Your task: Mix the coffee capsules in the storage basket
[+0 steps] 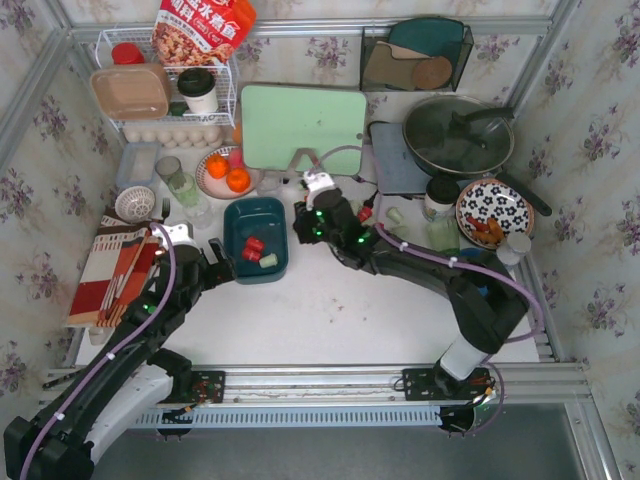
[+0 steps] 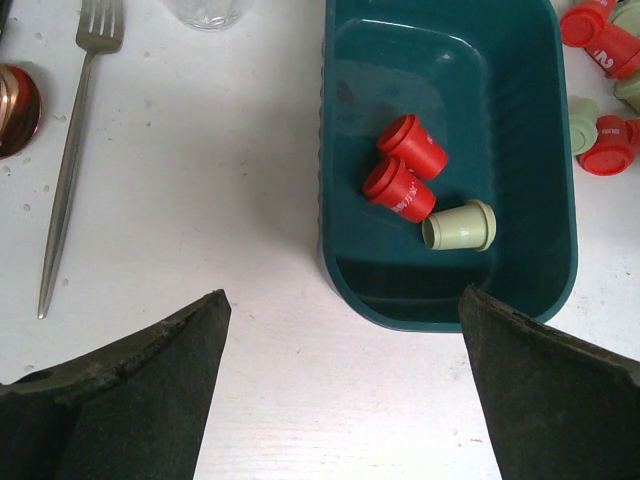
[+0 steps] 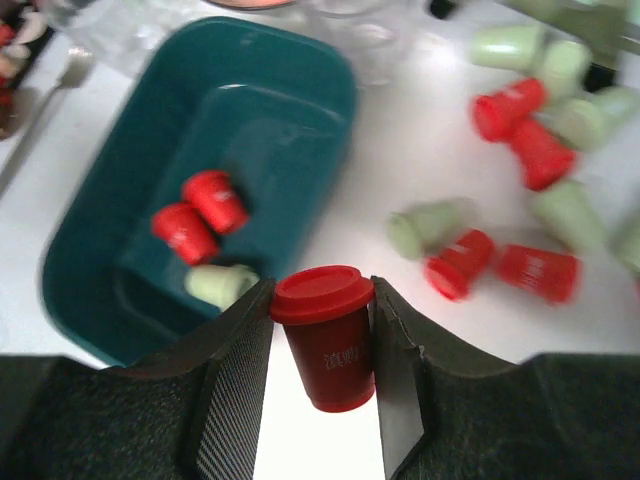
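We see the right gripper [image 3: 323, 305] pinching a single red capsule [image 3: 328, 350] between its two fingers. In the right wrist view the pod's wide, flat end points up, and it sits over the white table [image 3: 420, 170], just beside a corner of the dark teal storage basket [image 3: 250, 110].

Inside the basket we count three coffee capsules lying on their sides. Two red ones [image 2: 412, 145] [image 2: 398, 188] touch each other, and a pale green one [image 2: 460, 225] is just beside them, towards the end nearest the arms.

The left gripper [image 2: 340, 320] is spread wide with nothing between its fingers [image 2: 150, 370], which frame the near end of the tub.

More red and green pods [image 3: 520, 150] lie scattered on the table on the basket's far side from the left arm, blurred in the right wrist view. A fork [image 2: 70, 170] lies on the table on the basket's other side, well apart from it.

From above, we place the basket [image 1: 255, 215] between the two arms.
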You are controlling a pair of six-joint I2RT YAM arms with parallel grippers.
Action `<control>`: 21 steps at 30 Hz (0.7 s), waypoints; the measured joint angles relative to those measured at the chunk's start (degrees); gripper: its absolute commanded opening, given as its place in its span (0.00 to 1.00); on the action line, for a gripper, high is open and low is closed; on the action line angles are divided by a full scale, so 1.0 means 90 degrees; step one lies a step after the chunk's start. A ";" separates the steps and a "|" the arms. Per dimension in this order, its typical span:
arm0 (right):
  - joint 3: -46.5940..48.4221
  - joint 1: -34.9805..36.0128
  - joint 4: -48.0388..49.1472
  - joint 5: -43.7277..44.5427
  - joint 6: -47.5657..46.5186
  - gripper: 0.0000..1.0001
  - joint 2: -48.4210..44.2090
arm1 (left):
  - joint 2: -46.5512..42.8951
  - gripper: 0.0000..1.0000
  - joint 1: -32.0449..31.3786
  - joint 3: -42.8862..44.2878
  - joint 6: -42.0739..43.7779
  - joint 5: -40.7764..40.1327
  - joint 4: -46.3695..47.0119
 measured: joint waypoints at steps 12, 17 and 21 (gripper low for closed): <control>0.1389 0.1093 -0.0039 -0.0333 0.0155 0.37 0.1836 | -0.0070 0.99 0.0000 0.0000 0.0002 -0.0053 -0.0005; 0.1375 0.1146 -0.0124 -0.0333 0.0199 0.55 0.1943 | -0.0083 0.99 0.0000 0.0000 0.0002 -0.0053 -0.0005; 0.1343 0.1146 -0.0175 -0.0328 0.0199 0.62 0.1943 | -0.0073 0.99 0.0000 0.0000 0.0002 -0.0053 -0.0005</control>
